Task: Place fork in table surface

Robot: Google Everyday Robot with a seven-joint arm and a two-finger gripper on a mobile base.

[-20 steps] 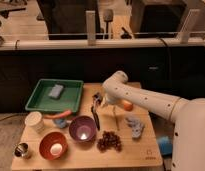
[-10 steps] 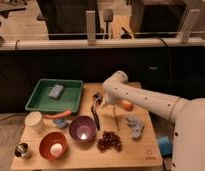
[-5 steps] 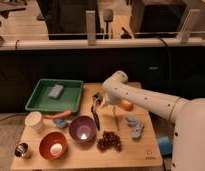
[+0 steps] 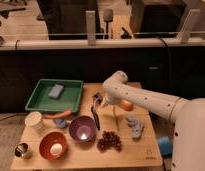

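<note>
The table surface (image 4: 86, 152) is a light-brown wooden top with rounded corners and a small dark mark near its front right corner. My gripper (image 4: 97, 99) hangs over the middle of it, at the end of the white arm (image 4: 146, 102) that reaches in from the right. A dark fork (image 4: 95, 118) runs from the gripper down toward the front, between the purple bowl and the grapes. Its far end is at the gripper. I cannot tell whether its lower end touches the wood.
A green tray (image 4: 40, 102) with a grey sponge (image 4: 55, 91) stands at the back left. A purple bowl (image 4: 82, 128), red bowl (image 4: 53, 145), white cup (image 4: 35, 121), metal cup (image 4: 21, 150), carrot (image 4: 58, 114), grapes (image 4: 110, 141), orange (image 4: 127, 104) and blue cloth (image 4: 135, 126) lie around.
</note>
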